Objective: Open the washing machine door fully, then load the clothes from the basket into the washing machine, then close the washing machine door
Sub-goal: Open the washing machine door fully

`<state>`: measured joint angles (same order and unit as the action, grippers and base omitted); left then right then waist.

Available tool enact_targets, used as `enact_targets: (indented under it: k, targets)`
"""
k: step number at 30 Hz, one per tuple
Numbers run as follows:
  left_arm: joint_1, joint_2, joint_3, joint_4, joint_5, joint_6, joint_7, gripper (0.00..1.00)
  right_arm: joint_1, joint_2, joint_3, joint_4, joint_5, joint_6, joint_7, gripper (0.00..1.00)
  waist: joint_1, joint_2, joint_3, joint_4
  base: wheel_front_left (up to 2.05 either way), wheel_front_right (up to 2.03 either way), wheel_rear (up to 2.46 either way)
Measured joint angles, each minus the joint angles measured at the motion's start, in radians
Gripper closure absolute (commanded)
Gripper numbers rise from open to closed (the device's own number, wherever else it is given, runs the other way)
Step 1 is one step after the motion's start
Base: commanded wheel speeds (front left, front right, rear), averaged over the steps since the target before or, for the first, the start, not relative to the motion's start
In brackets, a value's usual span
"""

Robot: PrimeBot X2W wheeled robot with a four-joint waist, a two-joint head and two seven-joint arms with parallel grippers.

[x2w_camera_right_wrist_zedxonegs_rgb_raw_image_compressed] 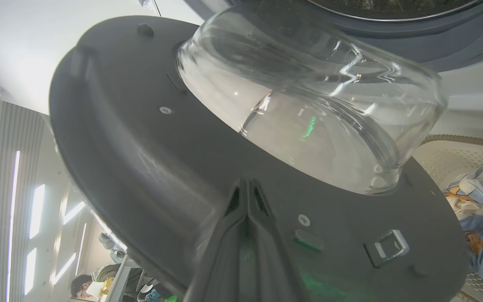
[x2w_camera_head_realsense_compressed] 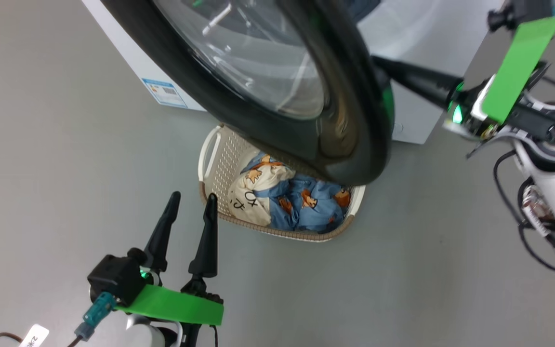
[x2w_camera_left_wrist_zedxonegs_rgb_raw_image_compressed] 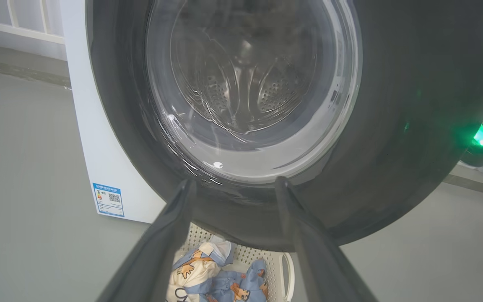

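Right gripper (x2w_camera_right_wrist_zedxonegs_rgb_raw_image_compressed: 247,188) was pressed together, pinching nothing, its tips against the grey inner face of the washing machine door (x2w_camera_head_realsense_compressed: 277,91), just beside the glass bowl (x2w_camera_right_wrist_zedxonegs_rgb_raw_image_compressed: 308,105). Door stood swung out from the white washing machine (x2w_camera_head_realsense_compressed: 417,58), hanging over the basket (x2w_camera_head_realsense_compressed: 215,159) on the floor (x2w_camera_head_realsense_compressed: 65,168). Clothes (x2w_camera_head_realsense_compressed: 301,202), blue bear print and cream, lay inside the basket. Left gripper (x2w_camera_head_realsense_compressed: 194,197) hovered with its 2 fingers spread, empty, near the basket's rim.

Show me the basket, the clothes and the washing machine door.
the basket (x2w_camera_head_realsense_compressed: 227,161), head view, perforated inner wall.
the clothes (x2w_camera_head_realsense_compressed: 306,207), head view, blue bear-print cloth.
the washing machine door (x2w_camera_head_realsense_compressed: 354,120), head view, glossy black rim.
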<state>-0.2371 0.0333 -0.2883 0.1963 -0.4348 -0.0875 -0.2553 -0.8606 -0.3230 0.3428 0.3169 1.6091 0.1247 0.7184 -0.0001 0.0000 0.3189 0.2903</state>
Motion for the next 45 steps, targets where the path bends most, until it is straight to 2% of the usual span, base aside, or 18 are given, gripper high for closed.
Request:
enact_targets:
  k: [21,33,34,35,36,37,38,39,40,45]
  targets:
    - [0.064,0.002,0.024,0.011,0.024,-0.018,0.0,0.0,0.173,0.107,0.048,-0.031,-0.009,0.0,0.063,1.0,0.0001,0.0,-0.118,0.055,0.0,0.0,0.0]
    - [0.081,0.002,0.039,0.023,0.034,-0.019,0.0,0.0,0.202,0.156,0.066,-0.03,-0.021,0.0,0.05,1.0,0.0001,0.0,-0.159,0.063,0.0,0.0,0.0]
    - [0.082,0.002,0.042,0.026,0.034,-0.019,0.0,0.0,0.206,0.157,0.064,-0.03,-0.027,0.0,0.043,0.92,0.0001,0.0,-0.163,0.06,0.0,0.0,0.0]
    - [0.085,0.002,0.045,0.028,0.033,-0.023,0.0,0.0,0.214,0.158,0.059,-0.029,-0.033,0.0,0.033,0.71,0.0002,0.0,-0.167,0.056,0.0,0.0,0.0]
    - [0.089,0.002,0.049,0.03,0.033,-0.023,0.0,0.0,0.223,0.158,0.055,-0.029,-0.036,0.0,0.024,0.58,0.0001,0.0,-0.171,0.052,0.0,0.0,0.0]
    - [0.094,0.002,0.053,0.034,0.033,-0.024,0.0,0.0,0.233,0.157,0.049,-0.029,-0.036,0.0,0.016,0.53,0.0001,0.0,-0.175,0.047,0.0,0.0,0.0]
    - [0.099,0.003,0.055,0.038,0.033,-0.027,0.0,0.0,0.242,0.157,0.044,-0.029,-0.036,0.0,0.006,0.35,0.0001,0.0,-0.18,0.042,0.0,0.0,0.0]
    - [0.102,0.003,0.057,0.043,0.033,-0.027,0.0,0.0,0.251,0.157,0.039,-0.03,-0.036,0.0,-0.004,0.07,0.0001,0.0,-0.185,0.037,0.0,0.0,0.0]
    - [0.102,0.003,0.06,0.046,0.033,-0.027,0.0,0.0,0.26,0.156,0.035,-0.03,-0.037,0.0,-0.013,0.0,0.0001,0.0,-0.189,0.031,0.0,0.0,0.0]
    - [0.105,0.003,0.077,0.053,0.042,-0.031,0.0,0.0,0.301,0.146,0.004,-0.037,-0.045,0.0,-0.068,0.0,0.0001,0.0,-0.209,-0.003,0.0,0.0,0.0]
